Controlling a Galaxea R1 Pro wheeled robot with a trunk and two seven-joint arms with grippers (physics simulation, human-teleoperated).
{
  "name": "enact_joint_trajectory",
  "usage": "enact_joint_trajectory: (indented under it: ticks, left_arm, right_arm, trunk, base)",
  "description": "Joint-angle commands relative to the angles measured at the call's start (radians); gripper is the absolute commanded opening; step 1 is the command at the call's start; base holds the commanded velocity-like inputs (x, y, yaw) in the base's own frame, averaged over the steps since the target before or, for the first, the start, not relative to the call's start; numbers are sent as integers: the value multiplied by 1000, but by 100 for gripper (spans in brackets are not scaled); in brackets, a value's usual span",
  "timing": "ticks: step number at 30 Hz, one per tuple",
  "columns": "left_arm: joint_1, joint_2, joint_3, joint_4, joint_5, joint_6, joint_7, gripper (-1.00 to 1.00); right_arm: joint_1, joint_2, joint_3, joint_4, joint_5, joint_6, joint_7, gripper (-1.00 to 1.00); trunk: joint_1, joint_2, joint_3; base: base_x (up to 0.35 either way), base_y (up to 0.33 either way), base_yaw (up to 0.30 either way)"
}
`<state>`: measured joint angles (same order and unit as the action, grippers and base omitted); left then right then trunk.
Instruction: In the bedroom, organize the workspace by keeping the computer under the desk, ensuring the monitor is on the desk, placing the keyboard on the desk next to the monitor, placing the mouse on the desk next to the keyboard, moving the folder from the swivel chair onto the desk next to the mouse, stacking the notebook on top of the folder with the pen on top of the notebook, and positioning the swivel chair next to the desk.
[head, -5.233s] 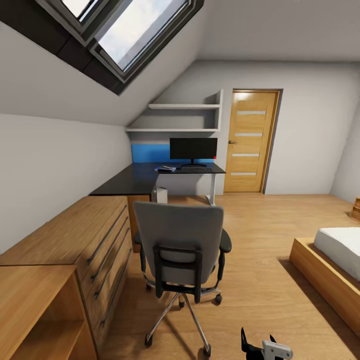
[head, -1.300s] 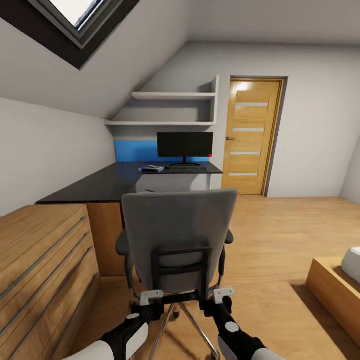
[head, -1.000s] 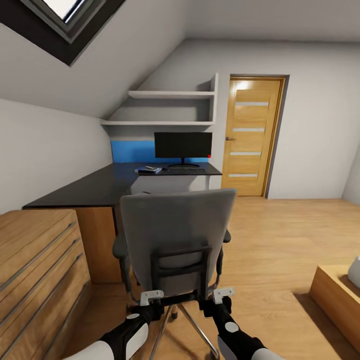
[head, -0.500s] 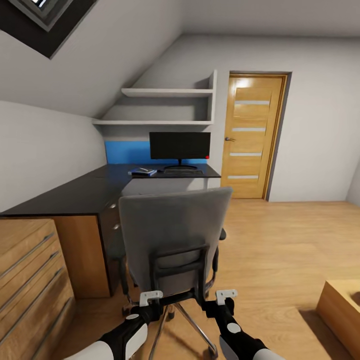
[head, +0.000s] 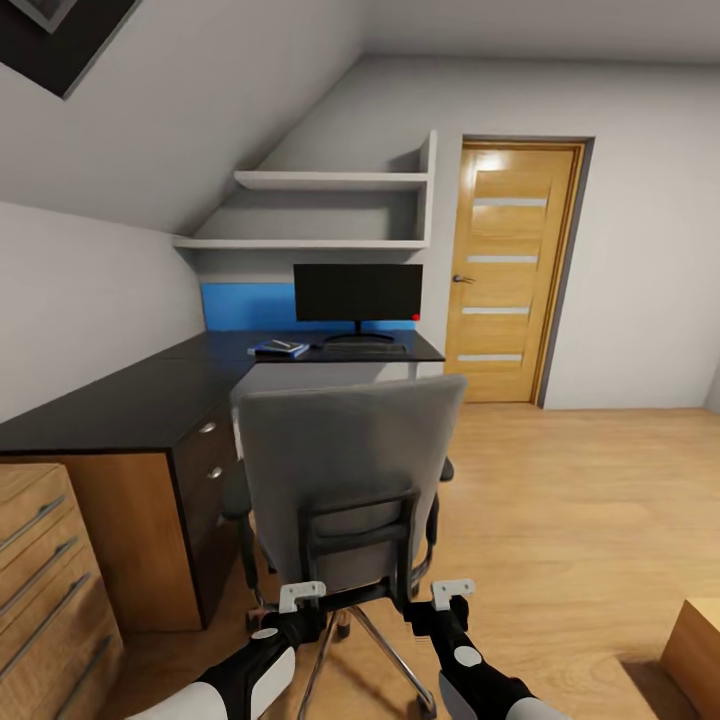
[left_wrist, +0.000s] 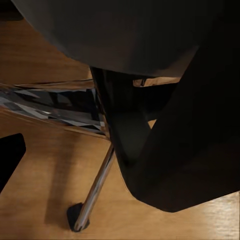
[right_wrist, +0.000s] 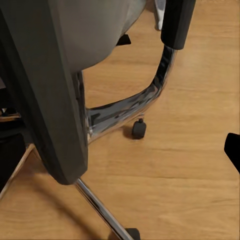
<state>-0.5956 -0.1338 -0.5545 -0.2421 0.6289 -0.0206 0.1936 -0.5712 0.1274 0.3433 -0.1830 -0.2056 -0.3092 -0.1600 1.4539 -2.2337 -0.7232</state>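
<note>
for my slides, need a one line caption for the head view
Both grippers, left and right, at the back of the grey swivel chair, facing the black desk with monitor.

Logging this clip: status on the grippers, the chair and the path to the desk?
Left gripper and right gripper both at the swivel chair back frame, grasp unclear. Chair facing the desk. Floor gap between them, nothing visible blocking it.

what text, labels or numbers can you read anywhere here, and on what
None can be read in these pictures.
monitor: screen black, a red dot at its lower corner, no lettering.
keyboard: keys too small to read.
folder with the dark book on it: no legible title.
swivel chair and door: no marks.
</note>
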Motion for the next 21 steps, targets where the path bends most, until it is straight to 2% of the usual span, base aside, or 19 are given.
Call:
enact_joint_trajectory:
  ticks: [1, 10, 17, 21]
  left_arm:
    - [-1, 0, -5, 0, 7, -2, 6, 100]
    - [-1, 2, -5, 3, 8, -2, 7, 100]
    - [-1, 2, -5, 7, 8, -2, 7, 100]
    - [-1, 2, -5, 7, 8, -2, 7, 100]
  right_arm:
    - [-1, 0, 8, 1, -9, -4, -4, 100]
    - [-1, 0, 8, 2, -8, -4, -4, 100]
    - [-1, 0, 8, 2, -8, -4, -4, 100]
    - [-1, 0, 8, 2, -8, -5, -4, 100]
  trunk:
    - [0, 0, -1]
    - [0, 0, -1]
    - [0, 0, -7]
    - [0, 0, -8]
  base:
    - [321, 0, 0]
    - [321, 0, 5]
    - [321, 0, 139]
    - [321, 0, 27]
